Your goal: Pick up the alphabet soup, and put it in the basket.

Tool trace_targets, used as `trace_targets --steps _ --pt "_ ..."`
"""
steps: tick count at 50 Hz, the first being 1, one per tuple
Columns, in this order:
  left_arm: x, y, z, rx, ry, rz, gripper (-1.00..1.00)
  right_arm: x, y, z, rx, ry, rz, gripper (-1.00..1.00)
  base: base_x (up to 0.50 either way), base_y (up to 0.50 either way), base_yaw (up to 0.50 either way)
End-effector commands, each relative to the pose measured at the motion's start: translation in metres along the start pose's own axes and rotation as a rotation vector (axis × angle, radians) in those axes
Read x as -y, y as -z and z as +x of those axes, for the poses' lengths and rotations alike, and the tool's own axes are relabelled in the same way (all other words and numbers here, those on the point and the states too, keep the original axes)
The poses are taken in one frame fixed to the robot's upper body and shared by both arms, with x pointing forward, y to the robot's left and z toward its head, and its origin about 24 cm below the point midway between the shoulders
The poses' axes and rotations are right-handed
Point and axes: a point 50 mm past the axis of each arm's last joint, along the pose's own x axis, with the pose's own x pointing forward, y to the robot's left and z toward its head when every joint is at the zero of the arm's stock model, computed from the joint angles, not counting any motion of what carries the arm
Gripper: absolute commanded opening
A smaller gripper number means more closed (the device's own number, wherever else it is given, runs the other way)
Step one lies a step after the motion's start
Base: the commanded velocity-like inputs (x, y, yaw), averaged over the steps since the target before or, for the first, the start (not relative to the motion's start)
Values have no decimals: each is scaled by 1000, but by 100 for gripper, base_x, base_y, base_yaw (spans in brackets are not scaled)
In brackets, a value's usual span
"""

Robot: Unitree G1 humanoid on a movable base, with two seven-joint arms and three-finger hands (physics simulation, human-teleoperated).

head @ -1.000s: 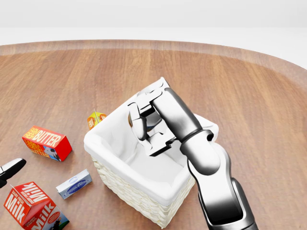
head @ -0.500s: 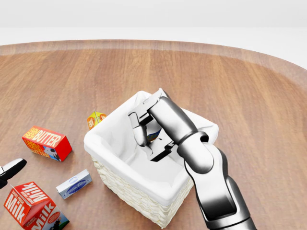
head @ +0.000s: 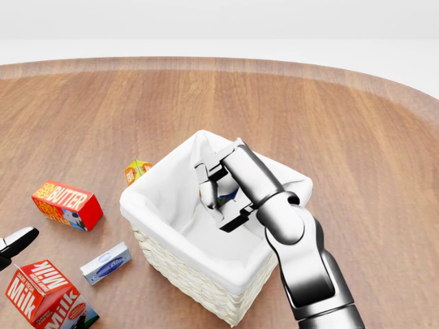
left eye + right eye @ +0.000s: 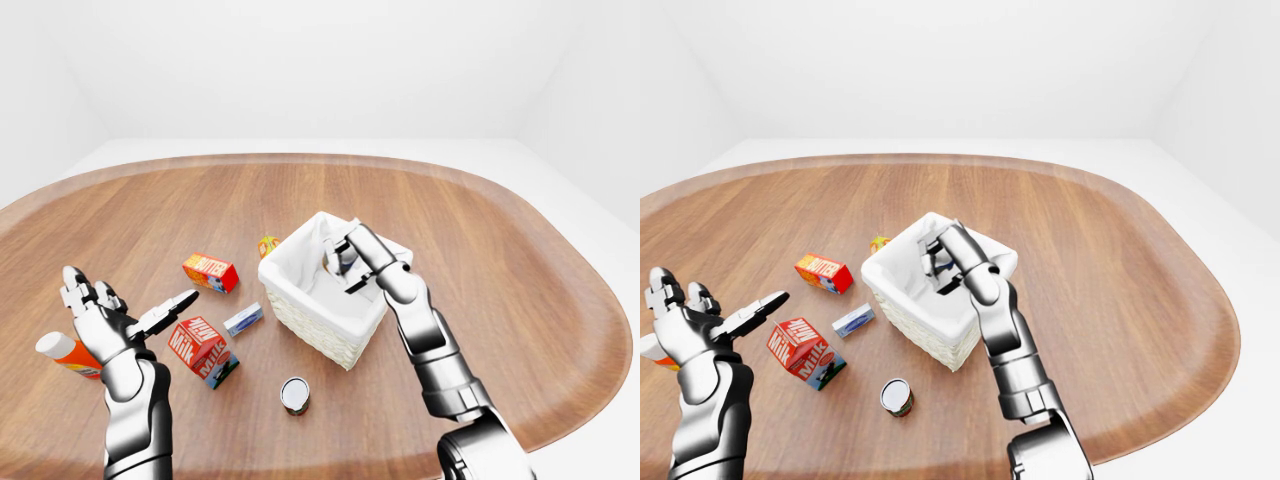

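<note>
The alphabet soup (image 3: pixel 223 194) shows only as a small blue and red patch between the fingers of the right robot hand (image 3: pixel 218 193), which is lowered inside the basket (image 3: pixel 206 274), below the rim of its white cloth lining. The fingers curl closely around the can, so the hand appears to be holding it, though most of the can is hidden. Whether it already rests on the basket floor cannot be told.

As a judgement, the carry is done and the placing is nearly complete; what is left is to let go of the can and lift the hand clear of the lining.

The left robot hand (image 4: pixel 105 320) hovers well apart at the left-eye view's lower left, fingers spread wide and holding nothing.

Around the basket on the brown wooden bench (image 4: pixel 500 230) lie a butter box (image 3: pixel 67 205), a milk carton (image 3: pixel 42 293), a small pale packet (image 3: pixel 105 262), a small orange box (image 3: pixel 136 170) just beside the basket, a second can (image 4: pixel 294 394) standing upright, and a white-capped tube (image 4: pixel 66 352). The bench has rounded ends; the room is plain white.
</note>
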Motion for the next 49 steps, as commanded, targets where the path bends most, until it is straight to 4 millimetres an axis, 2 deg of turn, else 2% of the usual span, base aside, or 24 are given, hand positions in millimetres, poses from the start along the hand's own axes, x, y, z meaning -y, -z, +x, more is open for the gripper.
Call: trace_targets --steps 1,6,7,15,22,27,28,35,40,41,49 --pt "0 0 0 -2 1 3 100 5 -3 3 6 24 -8 -100 0 0 0" --pt "0 0 0 1 1 2 100 6 -5 3 13 22 -13 -100 0 0 0" --pt "0 -2 -1 10 1 -1 100 5 -13 2 46 10 -40 100 0 0 0" --pt "0 -1 -1 6 1 1 100 4 -19 1 67 -13 -72 100 0 0 0" --pt "0 4 1 -15 -1 10 100 4 -50 -10 177 -51 -200 100 0 0 0" --pt "0 4 1 -15 -1 10 100 4 -50 -10 175 -55 -207 100 0 0 0" --pt "0 5 1 -19 0 10 100 4 -62 -15 220 -63 -257 100 0 0 0" --pt "0 1 0 -5 0 6 100 5 -73 -20 252 -70 -311 100 0 0 0" --pt "0 1 0 -4 0 6 100 5 -73 -20 250 -72 -315 100 0 0 0" --pt "0 0 -1 3 1 4 100 8 -86 -26 299 -73 -378 100 0 0 0" --pt "0 -3 -2 11 1 0 100 9 -108 -39 384 -78 -487 100 0 0 0"
